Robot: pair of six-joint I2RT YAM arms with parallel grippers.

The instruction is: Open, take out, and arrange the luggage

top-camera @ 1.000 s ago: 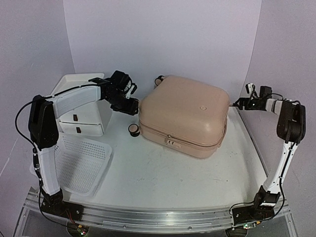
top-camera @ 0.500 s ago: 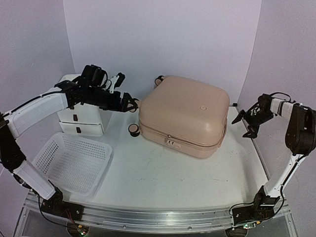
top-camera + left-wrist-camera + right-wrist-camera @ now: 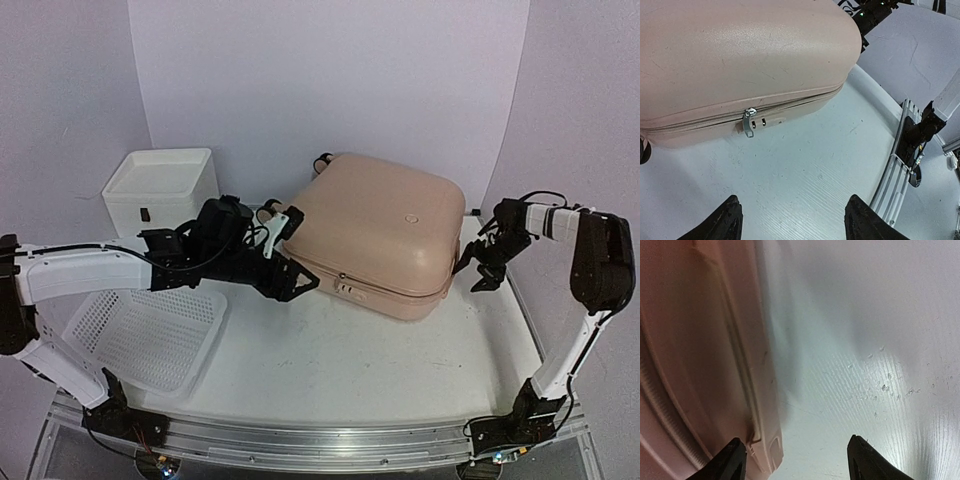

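Lying flat and zipped shut, the luggage (image 3: 375, 235) occupies the far part of the table (image 3: 350, 360), toward 1 o'clock from its centre in the top view. The left gripper (image 3: 792, 210) hovers at the case's 8 o'clock, jaws wide and empty, facing the zipper pull (image 3: 747, 122). The right gripper (image 3: 795, 450) sits at its 3 o'clock, jaws spread, holding nothing. A mesh basket (image 3: 150, 335) lies at the table's 8 o'clock.

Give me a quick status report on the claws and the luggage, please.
Left claw open, facing the zipper pull, not touching. Right claw open, empty, beside the luggage. Luggage zipped shut, lying flat. Nothing between left claw and pull.
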